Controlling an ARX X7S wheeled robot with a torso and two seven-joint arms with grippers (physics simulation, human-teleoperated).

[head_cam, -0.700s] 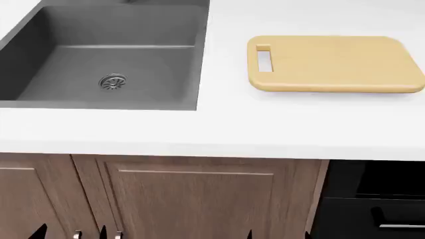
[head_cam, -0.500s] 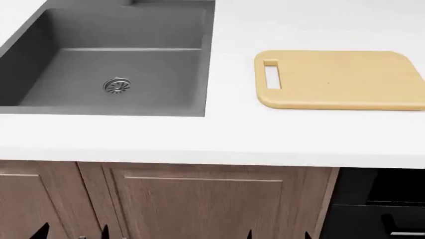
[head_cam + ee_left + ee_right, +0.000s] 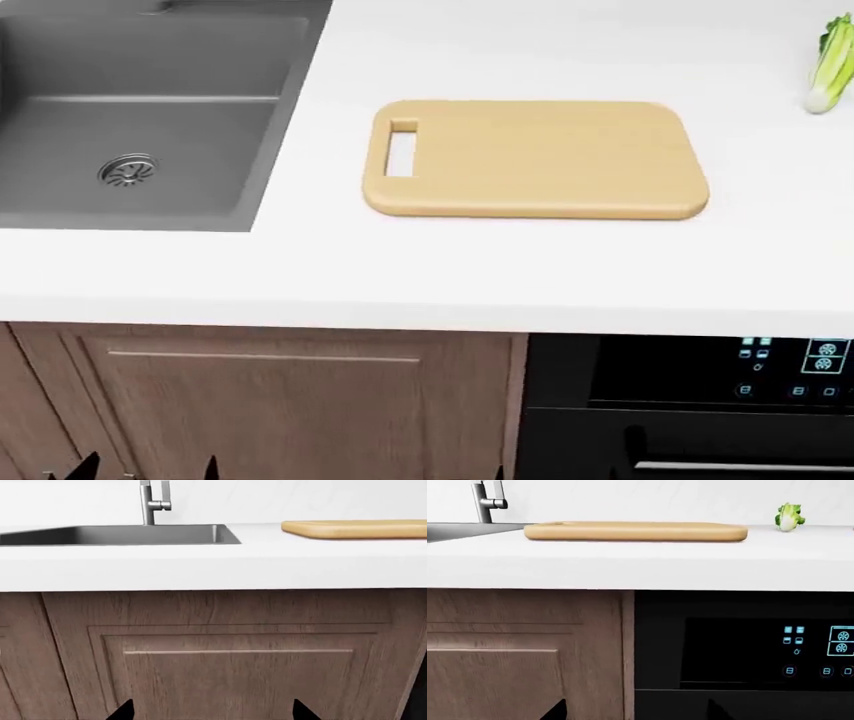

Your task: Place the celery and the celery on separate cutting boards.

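Observation:
A thick tan cutting board (image 3: 534,158) with a slot handle lies flat on the white counter (image 3: 534,270); it also shows edge-on in both wrist views (image 3: 357,528) (image 3: 635,531). One celery (image 3: 830,60) lies at the far right of the counter, beyond the board, whitish base toward me; the right wrist view shows that celery (image 3: 789,517) end-on. Both grippers hang below counter height, in front of the cabinets. My left gripper (image 3: 212,715) is open with nothing between its fingers. My right gripper (image 3: 637,714) is open and empty too.
A grey sink (image 3: 134,110) is set into the counter left of the board, with a faucet (image 3: 153,500) behind it. Under the counter are wooden cabinet doors (image 3: 267,400) and a black appliance (image 3: 694,420) with a lit control panel.
The head view has shifted right: sink and board slid left in the picture, and the celery and more of the black appliance came into view on the right.

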